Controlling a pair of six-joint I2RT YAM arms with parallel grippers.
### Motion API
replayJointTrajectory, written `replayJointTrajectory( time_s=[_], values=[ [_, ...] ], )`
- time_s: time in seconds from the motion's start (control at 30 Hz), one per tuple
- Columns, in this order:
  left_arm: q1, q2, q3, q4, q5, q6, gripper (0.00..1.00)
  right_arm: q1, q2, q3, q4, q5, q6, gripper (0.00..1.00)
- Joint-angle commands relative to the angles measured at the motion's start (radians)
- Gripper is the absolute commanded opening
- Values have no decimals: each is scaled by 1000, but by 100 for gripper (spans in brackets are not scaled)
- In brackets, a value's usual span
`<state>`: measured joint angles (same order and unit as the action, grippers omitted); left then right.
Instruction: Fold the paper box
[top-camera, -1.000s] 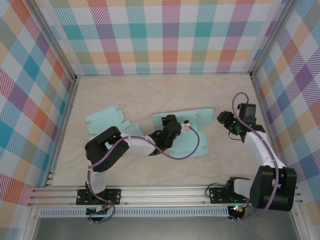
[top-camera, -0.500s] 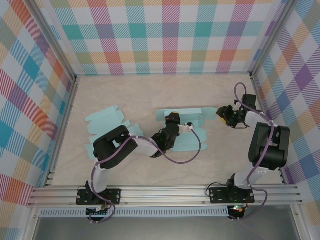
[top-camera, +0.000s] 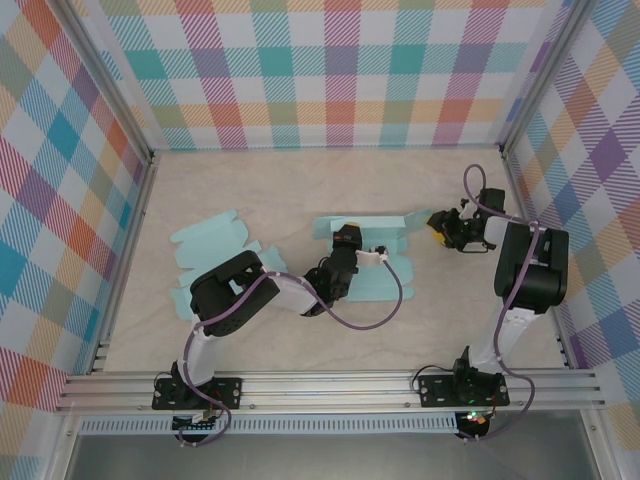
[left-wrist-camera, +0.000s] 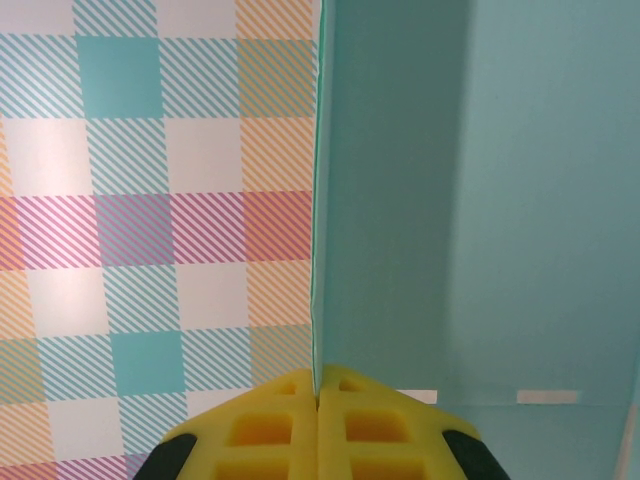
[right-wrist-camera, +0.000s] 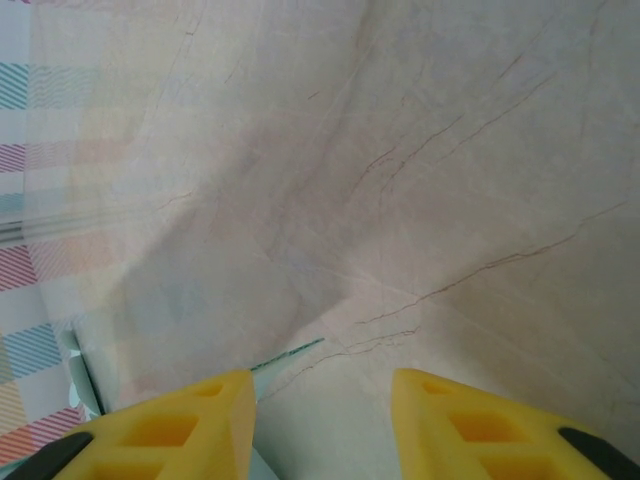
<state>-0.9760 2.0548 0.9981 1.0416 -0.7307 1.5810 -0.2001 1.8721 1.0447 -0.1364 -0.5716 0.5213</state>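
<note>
The teal paper box lies partly flat at mid-table, and its back flap stands up as a strip. My left gripper is shut on that flap. In the left wrist view its yellow fingers pinch the thin upright edge of the teal panel. My right gripper hovers open at the right end of the box. Between its yellow fingers there is bare table. A sliver of teal box edge shows beside the left one.
A second flat teal blank lies at the left of the marble-look table. Plaid walls close in the back and both sides. A metal rail runs along the near edge.
My right gripper has swung down and left to the right end of the box, its jaws narrowing. The left gripper has lifted the back flap upright.
</note>
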Motion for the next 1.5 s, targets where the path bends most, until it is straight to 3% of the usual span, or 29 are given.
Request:
replayJointTrajectory(
  time_s=[0.0, 0.27, 0.57, 0.83, 1.17, 1.47],
  values=[
    [16, 8, -16, 46, -1, -1, 0, -14, -77, 18, -42, 58, -21, 41],
    [25, 19, -15, 46, 12, -2, 0, -86, -109, 41, -89, 101, -21, 42],
    [31, 46, -1, 54, 15, -12, 0, -47, 57, 151, 0, -104, 4, 41],
    [33, 54, 11, 54, 9, -14, 0, 31, 162, 221, 26, -178, 38, 38],
    [34, 84, 27, 52, 0, -20, 0, 86, 37, 60, 79, -171, 21, 36],
    [34, 104, 27, 55, -3, -26, 0, 123, -75, -68, 98, -92, 9, 37]
  ],
)
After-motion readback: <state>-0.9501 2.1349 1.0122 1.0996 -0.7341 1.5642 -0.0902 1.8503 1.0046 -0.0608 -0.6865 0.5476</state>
